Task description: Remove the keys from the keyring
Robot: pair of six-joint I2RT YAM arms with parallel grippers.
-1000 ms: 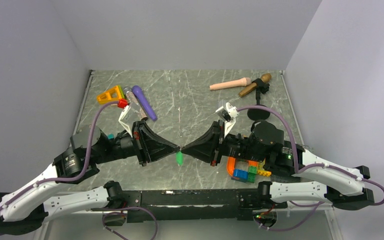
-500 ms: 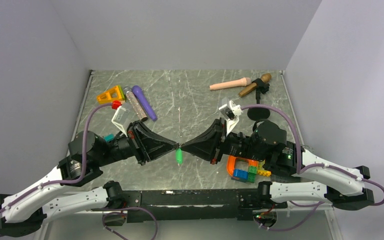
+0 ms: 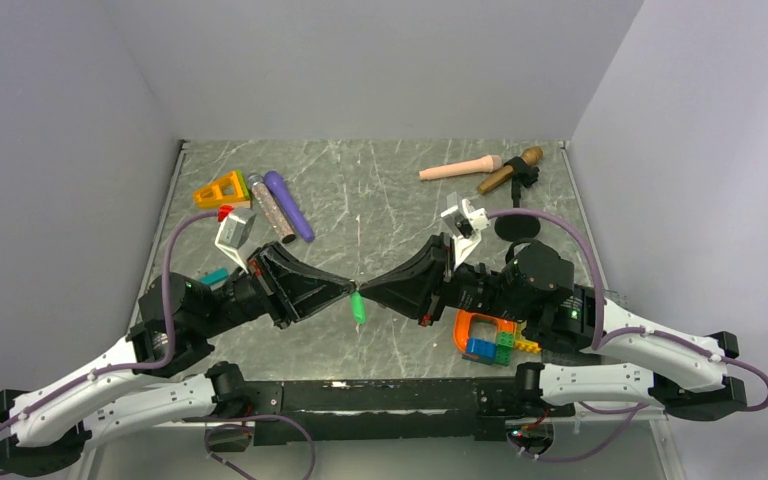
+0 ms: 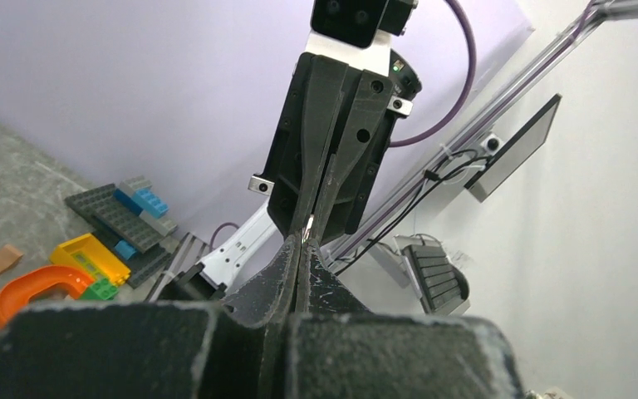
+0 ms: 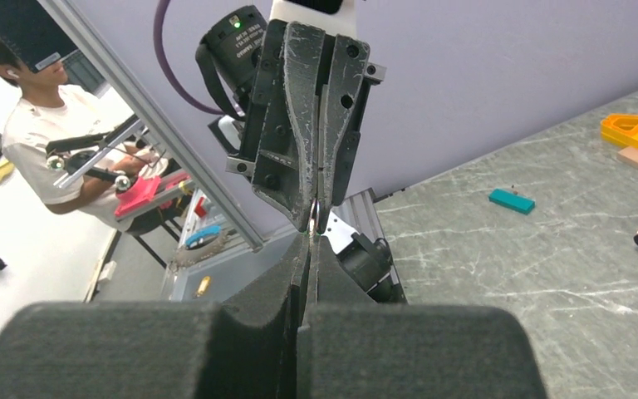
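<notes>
Above the middle of the table my left gripper and right gripper meet tip to tip. Both are shut on the thin metal keyring, a small glint between the two pairs of fingertips, also the keyring in the left wrist view. A bright green key hangs from the ring just below the tips, tilted. The teal key lies loose on the table; in the top view the teal key sits beside my left wrist.
At the back left lie an orange triangle, a glittery silver cylinder and a purple cylinder. A beige pin, a brown microphone and a black disc are at back right. An orange arch and coloured bricks sit under my right arm.
My left wrist has rolled. The joined tips have risen slightly, and the green key has swung from hanging straight to a tilt.
</notes>
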